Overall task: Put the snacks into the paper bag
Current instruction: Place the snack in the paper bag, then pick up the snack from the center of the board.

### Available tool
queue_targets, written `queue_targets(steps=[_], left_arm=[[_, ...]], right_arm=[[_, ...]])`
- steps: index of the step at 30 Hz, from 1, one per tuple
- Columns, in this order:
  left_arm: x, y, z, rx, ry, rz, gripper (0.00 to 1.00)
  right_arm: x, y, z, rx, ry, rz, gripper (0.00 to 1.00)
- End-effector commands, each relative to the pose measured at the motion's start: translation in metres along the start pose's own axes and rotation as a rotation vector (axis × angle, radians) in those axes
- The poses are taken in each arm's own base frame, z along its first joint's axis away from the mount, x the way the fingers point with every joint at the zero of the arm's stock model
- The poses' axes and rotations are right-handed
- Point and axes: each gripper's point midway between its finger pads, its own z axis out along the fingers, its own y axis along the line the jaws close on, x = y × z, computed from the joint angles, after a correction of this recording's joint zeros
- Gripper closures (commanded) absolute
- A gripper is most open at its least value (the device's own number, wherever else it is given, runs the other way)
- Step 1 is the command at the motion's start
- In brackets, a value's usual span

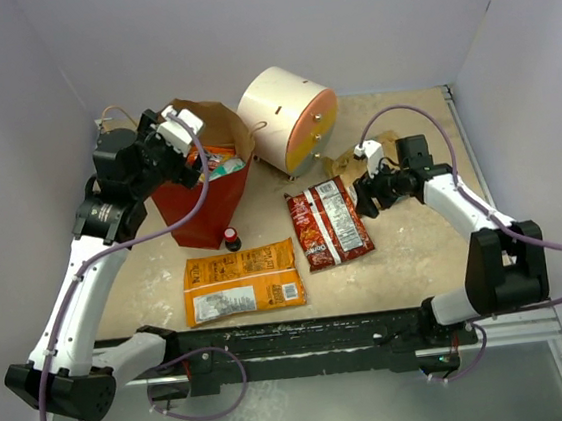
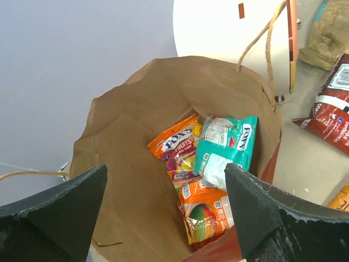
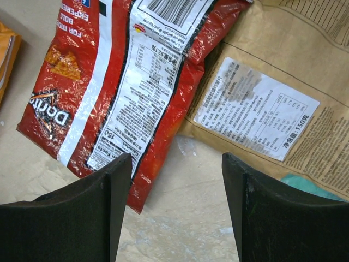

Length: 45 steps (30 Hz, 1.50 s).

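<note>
Paper bag upright, small packets inside.
Orange packet, dark red packet and tan packet lie outside it; left gripper gapes empty over its mouth, right gripper gapes empty over the red packet.

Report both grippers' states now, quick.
Left gripper: open, empty, above the paper bag.
Right gripper: open, empty, over the edge of the dark red Doritos packet.
</note>
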Motion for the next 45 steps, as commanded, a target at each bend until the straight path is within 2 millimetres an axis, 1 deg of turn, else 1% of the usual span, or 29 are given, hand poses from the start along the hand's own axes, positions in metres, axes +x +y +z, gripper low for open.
queue_targets(steps=[1, 4, 6, 7, 9, 12, 17, 24, 26, 27, 30, 32, 35, 36, 39, 45], left_arm=[[-0.010, -0.003, -0.007, 0.011, -0.051, -0.023, 0.08], [-0.011, -0.002, -0.009, 0.007, -0.056, -0.019, 0.07], [-0.011, -0.003, -0.009, 0.010, -0.054, -0.019, 0.06], [-0.011, -0.003, -0.009, 0.011, -0.055, -0.019, 0.06], [-0.011, -0.003, -0.009, 0.012, -0.056, -0.017, 0.06], [-0.009, -0.003, -0.008, 0.010, -0.053, -0.013, 0.05], [-0.008, -0.002, -0.006, 0.008, -0.048, -0.009, 0.04], [-0.005, -0.002, -0.003, 0.005, -0.041, -0.006, 0.03], [-0.005, -0.003, -0.002, 0.009, -0.041, -0.006, 0.03], [-0.004, -0.003, -0.001, 0.010, -0.041, -0.006, 0.03], [-0.005, -0.003, -0.002, 0.012, -0.042, -0.005, 0.03], [-0.005, -0.004, -0.002, 0.016, -0.042, 0.000, 0.03], [-0.004, -0.007, -0.002, 0.035, -0.043, 0.015, 0.02], [-0.005, -0.008, -0.002, 0.046, -0.044, 0.021, 0.02], [-0.007, -0.017, -0.004, 0.098, -0.055, 0.036, 0.02], [-0.019, -0.040, -0.010, 0.236, -0.106, 0.038, 0.03]], right_arm=[[-0.009, -0.005, 0.005, -0.005, 0.007, 0.045, 0.31], [0.007, -0.001, 0.015, -0.051, 0.065, 0.076, 0.32], [0.014, 0.001, 0.020, -0.068, 0.088, 0.089, 0.34], [0.002, -0.002, 0.019, -0.066, 0.067, 0.075, 0.34], [0.001, 0.001, 0.021, -0.091, 0.067, 0.070, 0.35], [0.006, 0.007, 0.026, -0.136, 0.097, 0.053, 0.38], [0.020, 0.016, 0.036, -0.214, 0.161, 0.038, 0.46], [0.036, 0.032, 0.052, -0.281, 0.243, 0.015, 0.51], [0.037, 0.035, 0.055, -0.296, 0.254, 0.017, 0.54], [0.036, 0.037, 0.055, -0.303, 0.254, 0.021, 0.58], [0.027, 0.039, 0.049, -0.318, 0.243, 0.022, 0.76], [0.016, 0.042, 0.042, -0.326, 0.215, 0.004, 0.88], [-0.004, 0.042, 0.030, -0.310, 0.151, -0.058, 1.00], [-0.013, 0.043, 0.023, -0.305, 0.121, -0.089, 1.00], [-0.030, 0.045, 0.005, -0.293, 0.072, -0.177, 1.00], [-0.062, 0.050, -0.036, -0.231, -0.024, -0.344, 1.00]])
